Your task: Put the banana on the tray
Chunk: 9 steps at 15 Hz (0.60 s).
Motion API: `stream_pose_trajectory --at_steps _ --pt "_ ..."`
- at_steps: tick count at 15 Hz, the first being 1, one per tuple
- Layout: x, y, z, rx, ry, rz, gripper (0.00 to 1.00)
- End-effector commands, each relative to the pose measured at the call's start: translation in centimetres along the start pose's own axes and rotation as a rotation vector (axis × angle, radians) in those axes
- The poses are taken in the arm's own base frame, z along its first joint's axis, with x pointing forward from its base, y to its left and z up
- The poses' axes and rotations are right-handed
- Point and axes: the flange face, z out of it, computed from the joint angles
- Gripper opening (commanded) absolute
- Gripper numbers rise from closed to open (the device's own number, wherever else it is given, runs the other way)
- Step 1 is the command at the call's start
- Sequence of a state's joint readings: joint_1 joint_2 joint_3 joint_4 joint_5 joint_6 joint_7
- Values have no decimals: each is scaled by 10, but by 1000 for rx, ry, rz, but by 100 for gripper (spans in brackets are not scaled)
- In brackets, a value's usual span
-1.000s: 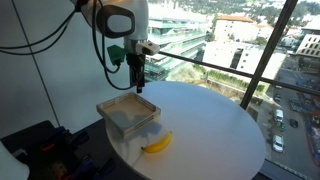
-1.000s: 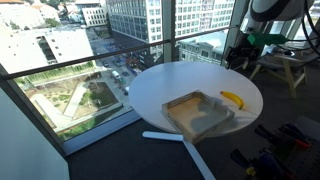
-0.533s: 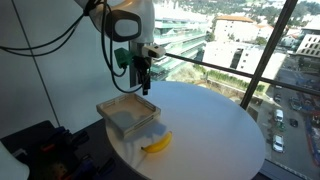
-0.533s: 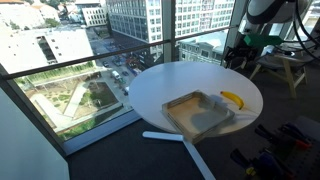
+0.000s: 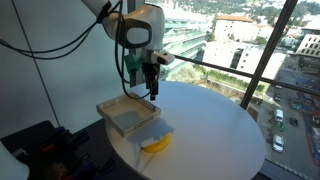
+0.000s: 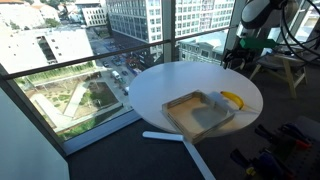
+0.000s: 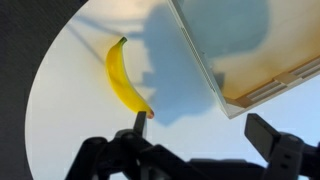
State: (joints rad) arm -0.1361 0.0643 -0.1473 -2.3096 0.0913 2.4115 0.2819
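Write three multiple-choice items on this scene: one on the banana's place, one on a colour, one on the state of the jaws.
1. Where does the banana lie, relative to the tray?
A. inside it
B. on the table beside it
C. under it
2. What colour is the banana?
A. green
B. yellow
C. brown
3. How do the jaws stand?
A. open, empty
B. shut on the banana
C. shut on the tray wall
Key: 1 B, the wrist view shows it outside the tray's wall; 2 B, its peel is yellow; 3 A, a wide gap shows between them.
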Motion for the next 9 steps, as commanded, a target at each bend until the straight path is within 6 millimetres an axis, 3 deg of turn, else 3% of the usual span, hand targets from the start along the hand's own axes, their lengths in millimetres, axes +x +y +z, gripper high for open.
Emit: stream_pose_trajectory --at_steps 1,9 --pt "21 4 10 -14 5 38 100" --pt "44 10 41 -29 2 63 100"
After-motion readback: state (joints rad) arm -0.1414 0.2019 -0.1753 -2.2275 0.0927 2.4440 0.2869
